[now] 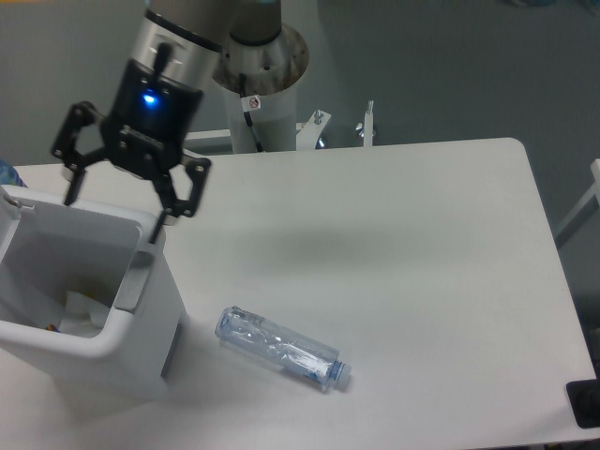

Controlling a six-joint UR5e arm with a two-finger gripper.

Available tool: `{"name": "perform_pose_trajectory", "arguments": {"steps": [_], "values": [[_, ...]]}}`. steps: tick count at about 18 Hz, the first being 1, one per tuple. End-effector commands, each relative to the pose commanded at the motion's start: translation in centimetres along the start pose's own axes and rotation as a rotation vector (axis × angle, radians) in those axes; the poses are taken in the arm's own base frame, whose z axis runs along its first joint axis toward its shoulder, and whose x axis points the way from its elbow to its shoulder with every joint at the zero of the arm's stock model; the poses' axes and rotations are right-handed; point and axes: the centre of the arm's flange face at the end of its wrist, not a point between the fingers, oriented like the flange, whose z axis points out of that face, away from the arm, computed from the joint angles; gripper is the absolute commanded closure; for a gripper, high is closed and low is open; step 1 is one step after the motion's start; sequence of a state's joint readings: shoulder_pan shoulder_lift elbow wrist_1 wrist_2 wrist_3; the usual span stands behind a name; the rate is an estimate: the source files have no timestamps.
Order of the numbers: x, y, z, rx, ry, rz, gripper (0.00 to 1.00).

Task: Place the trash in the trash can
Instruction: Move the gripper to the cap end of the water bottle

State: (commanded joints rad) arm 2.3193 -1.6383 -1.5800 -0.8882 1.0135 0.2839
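Observation:
The trash can (pixel 141 352), a white boxy bin with a thick rim and a grey tab (pixel 131 281), stands at the table's left edge. My gripper (pixel 114 214) is open and empty, its fingers spread over the bin's far rim, right above the opening. A pale crumpled item (pixel 82 314) lies at the bottom of the bin; it looks like the wrapper, but I cannot tell for sure. The crushed clear bluish bottle (pixel 281 349) lies on its side on the table, just right of the bin and well away from the gripper.
The arm's base column (pixel 264 94) stands at the table's back edge, with two metal brackets (pixel 342 124) beside it. A dark object (pixel 586 403) sits at the front right corner. A blue thing (pixel 7 174) shows at the far left.

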Motion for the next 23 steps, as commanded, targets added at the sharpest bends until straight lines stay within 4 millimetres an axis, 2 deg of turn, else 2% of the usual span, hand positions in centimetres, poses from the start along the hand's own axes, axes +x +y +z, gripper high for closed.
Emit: {"name": "perform_pose_trajectory", "arguments": {"steps": [3,5,8,10,14,18,20,23], "values": [[-2.8,0.5,0.1,-0.034,-0.117,-0.086,0.00],[-5.3,0.8,1.6,-0.056,-0.133,-0.147,0.00],[-8.2,0.1,4.2,-0.088,-0.160,-0.192,0.00],[-10.3,0.1,6.0,-0.112,-0.217,-0.291,0.00],[-15.7,2.3,9.2,-0.174,-0.303,-0.465,0.00],[-18.6,4.5,12.8,-0.230,-0.365,-0.607,0.01],[-20.0,5.9,14.8,-0.259,-0.407,-0.689,0.08],[-21.1,6.7,16.3,-0.272,-0.450,-0.764,0.08]]}}
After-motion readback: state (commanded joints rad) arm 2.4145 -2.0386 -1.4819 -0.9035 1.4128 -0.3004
